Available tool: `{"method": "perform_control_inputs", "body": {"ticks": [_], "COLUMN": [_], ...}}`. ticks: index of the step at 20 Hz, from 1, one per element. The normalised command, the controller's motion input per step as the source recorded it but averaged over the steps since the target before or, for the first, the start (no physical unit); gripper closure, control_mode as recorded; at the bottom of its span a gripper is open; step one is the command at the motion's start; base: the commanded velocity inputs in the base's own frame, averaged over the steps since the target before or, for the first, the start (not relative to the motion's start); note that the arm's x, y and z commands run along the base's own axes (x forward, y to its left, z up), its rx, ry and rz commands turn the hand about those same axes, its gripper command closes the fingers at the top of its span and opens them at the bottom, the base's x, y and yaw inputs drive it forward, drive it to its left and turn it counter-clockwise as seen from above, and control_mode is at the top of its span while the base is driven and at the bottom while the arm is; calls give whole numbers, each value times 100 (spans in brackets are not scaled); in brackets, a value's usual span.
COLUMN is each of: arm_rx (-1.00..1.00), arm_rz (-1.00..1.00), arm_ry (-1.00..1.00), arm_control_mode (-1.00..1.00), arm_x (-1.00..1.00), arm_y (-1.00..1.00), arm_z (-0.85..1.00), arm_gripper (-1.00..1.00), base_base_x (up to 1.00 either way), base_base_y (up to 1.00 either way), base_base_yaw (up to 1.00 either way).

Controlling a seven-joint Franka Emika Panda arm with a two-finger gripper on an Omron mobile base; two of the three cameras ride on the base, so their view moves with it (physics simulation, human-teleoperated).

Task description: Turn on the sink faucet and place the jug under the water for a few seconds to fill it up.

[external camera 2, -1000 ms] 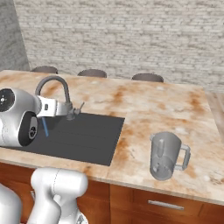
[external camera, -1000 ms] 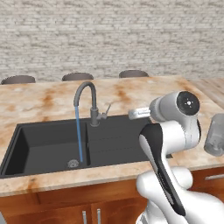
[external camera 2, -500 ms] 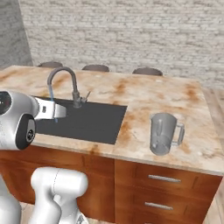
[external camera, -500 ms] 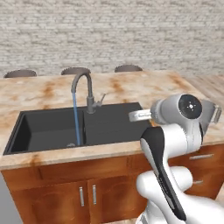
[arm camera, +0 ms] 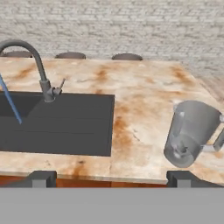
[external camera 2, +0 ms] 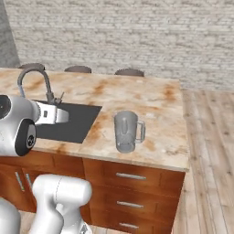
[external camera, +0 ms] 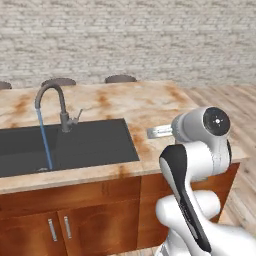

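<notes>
The dark gooseneck sink faucet (external camera: 50, 97) stands behind the black sink (external camera: 85, 145), and a thin blue stream of water (external camera: 45, 142) falls from its spout into the basin. The translucent grey jug (external camera 2: 125, 131) stands upright on the marble counter right of the sink, handle to the right; in the hand view the jug (arm camera: 192, 131) sits at the right. My gripper (arm camera: 112, 178) is open and hovers short of the counter's front edge between sink and jug, with nothing between its fingertips (arm camera: 42, 177). It touches neither.
The counter (external camera 2: 151, 105) ends just right of the jug, with wooden floor (external camera 2: 210, 137) beyond. Dark stool tops (external camera 2: 129, 72) line its far side before a brick wall. Wooden cabinets and drawers (external camera 2: 130, 178) sit under the front edge.
The base has driven to the right, so the whole scene has slid left in both base views. The jug now sits nearer the middle. Water keeps running; the gripper stays open.
</notes>
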Motion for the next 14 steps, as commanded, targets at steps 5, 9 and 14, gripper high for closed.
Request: {"method": "perform_control_inputs", "body": {"ticks": [5, 9, 14], "arm_rx": [0, 0, 0], "arm_rz": [0, 0, 0], "arm_ry": [0, 0, 0], "arm_control_mode": [100, 100, 100], "arm_x": [0, 0, 0], "arm_y": [0, 0, 0], "arm_z": [0, 0, 0], "arm_gripper": [-100, -100, -100], "base_base_x": [-1, -4, -6], "base_base_y": [-84, -77, -68], "base_base_yaw": [-5, -4, -2]}}
